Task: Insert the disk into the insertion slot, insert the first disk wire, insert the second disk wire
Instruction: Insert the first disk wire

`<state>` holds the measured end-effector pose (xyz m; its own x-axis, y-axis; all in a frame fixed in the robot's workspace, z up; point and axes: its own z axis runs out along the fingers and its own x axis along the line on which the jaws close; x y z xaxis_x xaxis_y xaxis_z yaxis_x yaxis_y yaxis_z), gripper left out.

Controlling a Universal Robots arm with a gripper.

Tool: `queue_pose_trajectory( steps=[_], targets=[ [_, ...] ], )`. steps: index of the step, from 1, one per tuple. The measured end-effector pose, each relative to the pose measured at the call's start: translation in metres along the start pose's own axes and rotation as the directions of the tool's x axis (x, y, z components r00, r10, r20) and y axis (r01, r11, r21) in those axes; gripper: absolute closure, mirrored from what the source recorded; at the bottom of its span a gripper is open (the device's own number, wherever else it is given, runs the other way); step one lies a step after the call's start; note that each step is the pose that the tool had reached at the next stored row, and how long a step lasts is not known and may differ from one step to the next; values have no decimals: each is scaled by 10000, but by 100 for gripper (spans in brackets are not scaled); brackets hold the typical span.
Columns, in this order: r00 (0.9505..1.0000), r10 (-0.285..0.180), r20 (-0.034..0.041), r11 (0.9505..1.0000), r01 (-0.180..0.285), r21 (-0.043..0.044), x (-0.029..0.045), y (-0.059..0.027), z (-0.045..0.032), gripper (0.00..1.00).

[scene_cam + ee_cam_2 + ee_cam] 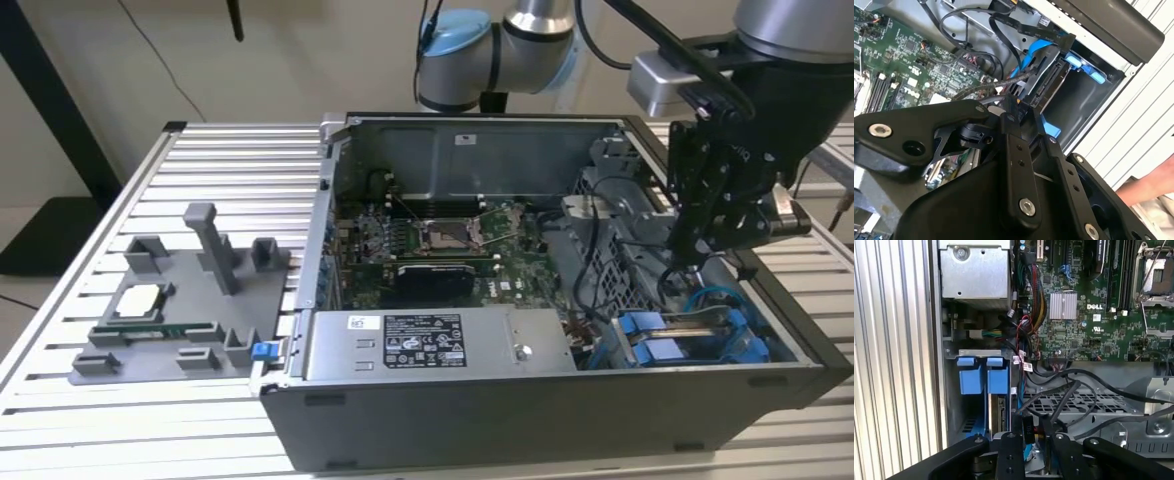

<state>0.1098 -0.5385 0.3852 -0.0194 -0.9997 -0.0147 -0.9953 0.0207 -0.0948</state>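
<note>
Now the end effector [1031, 437] points downward, open at a black connector [1027, 429] beside the disk [1050, 86].

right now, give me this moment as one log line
gripper: open at black wire connector | disk: in insertion slot

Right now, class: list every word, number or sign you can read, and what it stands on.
Power-supply label: too small to read.
Back-wall sticker: too small to read.
Motherboard: a white maker's logo; the rest too small.
</note>
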Motion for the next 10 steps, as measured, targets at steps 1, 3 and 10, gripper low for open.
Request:
queue_pose_trajectory(
  steps=[1,3,10],
  targets=[
    [10000,1,0,10000,-1,7,0,1,1,0],
    [10000,1,0,10000,-1,18,-1,2,3,0],
    [10000,1,-2,10000,-1,29,-1,3,6,100]
  ],
)
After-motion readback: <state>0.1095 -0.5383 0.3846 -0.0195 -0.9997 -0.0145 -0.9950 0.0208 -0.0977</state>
